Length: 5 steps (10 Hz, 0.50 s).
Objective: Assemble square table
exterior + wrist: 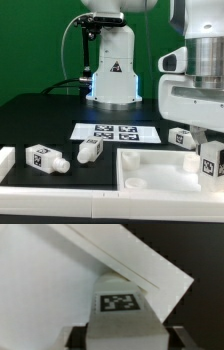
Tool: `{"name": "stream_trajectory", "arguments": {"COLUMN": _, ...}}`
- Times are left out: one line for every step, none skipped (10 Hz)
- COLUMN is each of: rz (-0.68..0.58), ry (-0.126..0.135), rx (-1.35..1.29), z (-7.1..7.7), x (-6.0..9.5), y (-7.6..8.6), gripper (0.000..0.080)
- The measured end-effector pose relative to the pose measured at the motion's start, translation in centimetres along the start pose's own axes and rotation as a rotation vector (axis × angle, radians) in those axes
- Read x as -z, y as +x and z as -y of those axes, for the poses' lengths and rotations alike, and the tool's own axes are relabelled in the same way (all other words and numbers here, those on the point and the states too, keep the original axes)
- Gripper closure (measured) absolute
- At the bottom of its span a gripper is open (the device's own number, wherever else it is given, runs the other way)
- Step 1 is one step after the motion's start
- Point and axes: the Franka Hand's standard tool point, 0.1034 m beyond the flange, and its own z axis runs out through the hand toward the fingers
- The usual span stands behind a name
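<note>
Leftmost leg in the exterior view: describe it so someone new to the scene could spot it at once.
Start at the square table top at the front of the black table. To the exterior view's left of it lie two loose legs. The leftmost leg is the one farther from the top, while the other leg lies off the corner of the marker board.

White, rounded arm [110, 55] back there, black triangle sticker [115, 68] on its base, bluish glow beneath, a white cable [68, 45] looping alongside, and a chunky white-and-grey wrist [198, 90] up front.
</note>
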Motion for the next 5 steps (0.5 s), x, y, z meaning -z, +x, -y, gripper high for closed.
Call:
{"name": "stream_trajectory", "arguments": {"rz": 0.016, "ry": 0.006, "rx": -0.124, "z": -0.01, "x": -0.04, "y": -0.08, "gripper": 0.0514}}
{"name": "stream_trajectory", "arguments": {"rz": 0.029, "ry": 0.009, "rx": -0.252, "z": 0.02, "x": -0.04, "y": -0.15, "gripper": 0.0514}}
{"name": "stream_trajectory", "arguments": {"rz": 0.043, "ry": 0.015, "rx": -0.424, "z": 0.12, "x": -0.06, "y": -0.26, "gripper": 0.0514}}
{"name": "stream_trajectory", "arguments": {"rz": 0.045, "ry": 0.020, "rx": -0.540, "z": 0.16, "x": -0.09, "y": -0.33, "gripper": 0.0514}}
{"name": "stream_trajectory", "arguments": {"rz": 0.044, "ry": 0.020, "rx": -0.593, "z": 0.13, "x": -0.04, "y": -0.25, "gripper": 0.0514}}
